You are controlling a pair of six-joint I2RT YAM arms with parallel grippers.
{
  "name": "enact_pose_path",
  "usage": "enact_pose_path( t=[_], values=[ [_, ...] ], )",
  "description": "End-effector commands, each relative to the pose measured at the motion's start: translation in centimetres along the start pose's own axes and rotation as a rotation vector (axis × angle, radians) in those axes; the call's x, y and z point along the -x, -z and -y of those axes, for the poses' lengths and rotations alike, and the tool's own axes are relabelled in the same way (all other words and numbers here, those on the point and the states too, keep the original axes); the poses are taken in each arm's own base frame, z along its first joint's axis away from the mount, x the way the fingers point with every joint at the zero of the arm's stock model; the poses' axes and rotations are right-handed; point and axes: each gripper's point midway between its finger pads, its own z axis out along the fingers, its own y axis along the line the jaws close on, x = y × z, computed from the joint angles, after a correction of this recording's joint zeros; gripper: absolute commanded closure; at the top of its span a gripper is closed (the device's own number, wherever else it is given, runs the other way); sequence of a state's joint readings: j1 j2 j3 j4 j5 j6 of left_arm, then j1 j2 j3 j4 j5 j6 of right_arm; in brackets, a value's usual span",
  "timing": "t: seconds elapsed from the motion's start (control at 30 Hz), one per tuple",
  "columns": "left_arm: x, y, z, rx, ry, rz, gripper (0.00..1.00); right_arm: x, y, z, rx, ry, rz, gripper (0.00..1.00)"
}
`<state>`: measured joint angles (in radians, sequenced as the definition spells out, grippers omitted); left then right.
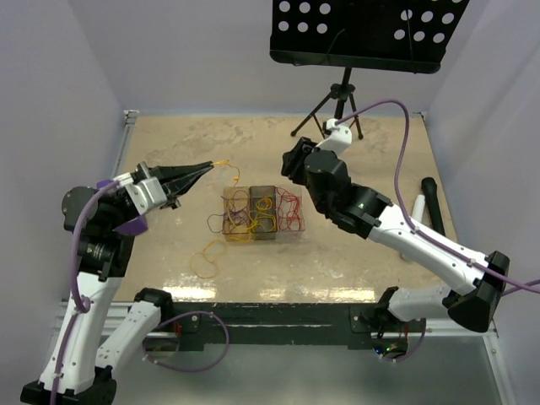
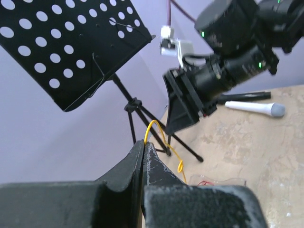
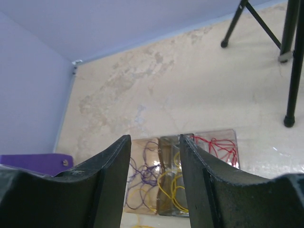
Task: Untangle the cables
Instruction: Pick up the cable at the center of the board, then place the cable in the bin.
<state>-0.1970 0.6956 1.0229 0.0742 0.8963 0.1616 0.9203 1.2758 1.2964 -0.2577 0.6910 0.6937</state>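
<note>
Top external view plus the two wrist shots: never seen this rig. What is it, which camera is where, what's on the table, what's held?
These are two robot arms bolted at the table's near edge, each ending in two fingers. The top view looks down from above and behind them. Each wrist view looks along that arm's own fingers.

The left fingers are shut, pinching a thin yellow cable above the table. The right fingers are apart and hold nothing; they are aimed at a clear three-part tray holding purple, yellow and red cables. A loose yellow-orange loop lies on the table in front of the tray.

A music stand and two microphones sit farther back and to the right.
</note>
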Motion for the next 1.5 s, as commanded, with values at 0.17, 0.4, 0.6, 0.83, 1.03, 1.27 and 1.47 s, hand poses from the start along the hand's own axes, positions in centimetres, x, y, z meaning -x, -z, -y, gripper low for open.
enact_pose_path(
  t=[0.17, 0.4, 0.6, 0.83, 1.03, 1.27, 1.47],
  values=[
    [4.7, -2.6, -2.1, -0.058, 0.053, 0.149, 1.00, -2.9, -0.6, 2.9, -0.066, 0.003, -0.034, 0.51],
    [4.5, -3.6, -3.4, -0.049, 0.059, 0.169, 1.00, -2.8, -0.1, 3.7, -0.072, -0.018, -0.026, 0.52],
    [3.2, -4.1, -3.8, -0.048, 0.064, 0.162, 1.00, -2.6, 0.3, 4.3, -0.076, -0.018, -0.022, 0.52],
    [-0.5, -5.1, -5.1, -0.019, 0.047, 0.102, 1.00, -2.4, 0.6, 4.7, -0.081, -0.027, -0.016, 0.52],
    [-2.3, -6.5, -6.0, -0.017, 0.071, 0.087, 1.00, -2.8, 0.8, 5.2, -0.086, -0.037, -0.020, 0.53],
    [-1.5, -7.8, -8.0, 0.012, 0.057, 0.102, 1.00, -2.7, 0.8, 5.0, -0.076, -0.042, -0.021, 0.54],
    [0.3, -8.0, -8.3, 0.004, 0.052, 0.133, 1.00, -2.9, 0.5, 4.9, -0.076, -0.031, -0.024, 0.54]
  ],
)
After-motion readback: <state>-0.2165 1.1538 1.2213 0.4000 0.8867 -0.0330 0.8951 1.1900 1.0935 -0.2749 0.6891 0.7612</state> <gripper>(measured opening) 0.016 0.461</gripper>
